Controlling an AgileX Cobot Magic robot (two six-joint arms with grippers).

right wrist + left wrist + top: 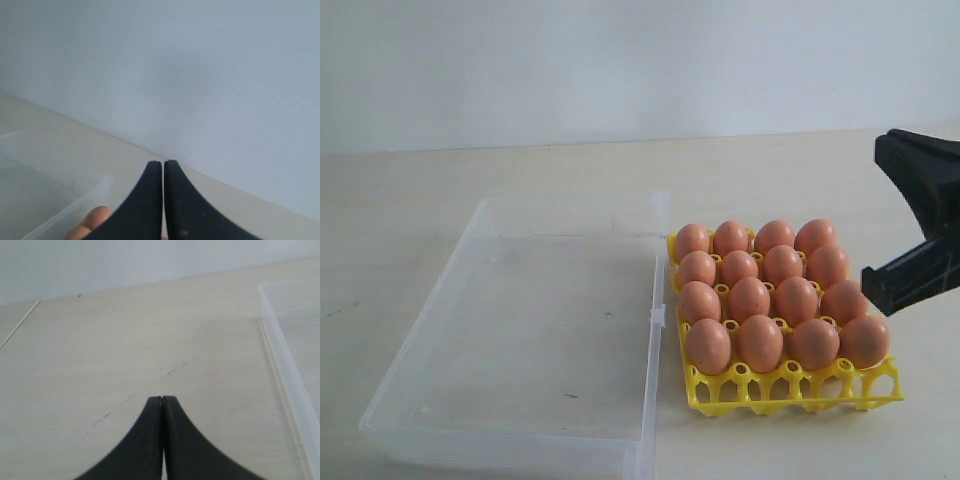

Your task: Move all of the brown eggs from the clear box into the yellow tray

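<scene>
Several brown eggs (750, 297) fill all but the front row of the yellow tray (790, 385) at centre right. Left of it, touching its side, lies the clear box (440, 300), with no egg inside. My right gripper (910, 250) hangs at the right edge, above and beside the tray, apart from the eggs. In the right wrist view its fingers (163, 165) are shut on nothing, with two eggs (92, 220) and the clear box's corner (75, 207) below. My left gripper (162, 399) is shut and empty over bare table, the clear box's wall (285, 365) off to one side. It is out of the exterior view.
The pale wooden table (570, 165) stretches behind the box and tray to a plain white wall (620, 60). Faint dark scuffs (172, 371) mark the tabletop near the left gripper.
</scene>
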